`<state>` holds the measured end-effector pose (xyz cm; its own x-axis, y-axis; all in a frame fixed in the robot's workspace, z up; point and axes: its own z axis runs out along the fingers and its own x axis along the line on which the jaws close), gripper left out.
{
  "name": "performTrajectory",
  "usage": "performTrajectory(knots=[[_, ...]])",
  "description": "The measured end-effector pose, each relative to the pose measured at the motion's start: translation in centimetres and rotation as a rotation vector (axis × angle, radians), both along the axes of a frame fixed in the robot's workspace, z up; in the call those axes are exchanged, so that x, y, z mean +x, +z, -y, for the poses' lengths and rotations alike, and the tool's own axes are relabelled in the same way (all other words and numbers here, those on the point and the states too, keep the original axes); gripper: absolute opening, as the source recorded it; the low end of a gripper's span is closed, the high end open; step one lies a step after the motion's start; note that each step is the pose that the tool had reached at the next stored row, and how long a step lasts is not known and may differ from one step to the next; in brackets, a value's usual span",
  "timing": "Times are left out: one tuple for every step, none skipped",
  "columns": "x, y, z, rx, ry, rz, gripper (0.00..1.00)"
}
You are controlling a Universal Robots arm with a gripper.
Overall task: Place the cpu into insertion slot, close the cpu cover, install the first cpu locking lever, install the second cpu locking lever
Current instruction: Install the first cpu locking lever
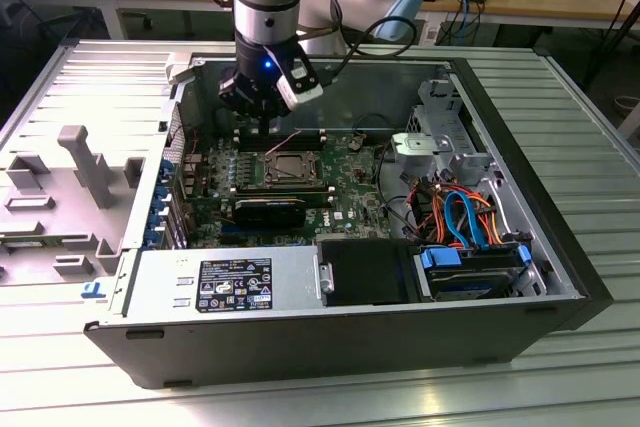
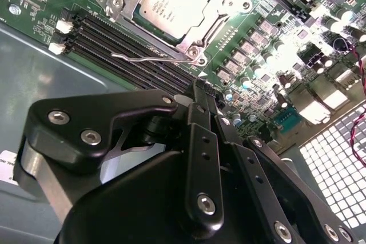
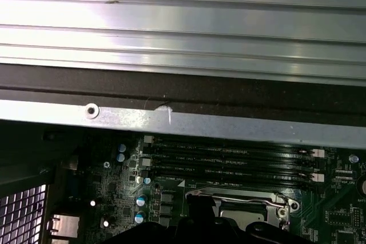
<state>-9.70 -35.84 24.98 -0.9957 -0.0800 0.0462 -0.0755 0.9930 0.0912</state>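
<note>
I hang over the open computer case (image 1: pixel 330 337) on the ribbed worktop (image 1: pixel 570 97), above the far part of its green motherboard (image 1: pixel 350 187), with my end effector (image 1: pixel 262 125) pressed together on nothing, just beyond the socket. The cpu (image 2: pixel 174 1) sits in the insertion slot (image 1: pixel 292 169) and the cpu cover (image 2: pixel 128 4) looks folded down around it. One thin locking lever (image 2: pixel 151 57) stands up unhooked over the far memory slots; whether the other lever is hooked home I cannot tell.
</note>
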Motion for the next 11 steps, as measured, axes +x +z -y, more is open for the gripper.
performTrajectory(knots=[[0.00,-0.02,0.00,0.0000,0.000,0.0000,0.11],[0.00,-0.06,0.00,0.0000,0.000,0.0000,0.11],[0.00,-0.11,0.00,-0.0001,0.000,-0.0001,0.11],[0.00,-0.15,0.00,-0.0001,0.000,0.0000,0.11],[0.00,-0.21,0.00,0.0000,0.000,0.0000,0.11],[0.00,-0.24,0.00,0.0000,0.000,0.0000,0.11],[0.00,-0.27,0.00,-0.0001,0.000,-0.0001,0.11],[0.00,-0.31,0.00,-0.0001,0.000,0.0000,0.11],[0.00,-0.34,0.00,-0.0001,0.000,0.0000,0.11],[0.00,-0.36,0.00,-0.0001,0.000,0.0000,0.11],[0.00,-0.40,0.00,-0.0001,0.000,0.0000,0.11]])
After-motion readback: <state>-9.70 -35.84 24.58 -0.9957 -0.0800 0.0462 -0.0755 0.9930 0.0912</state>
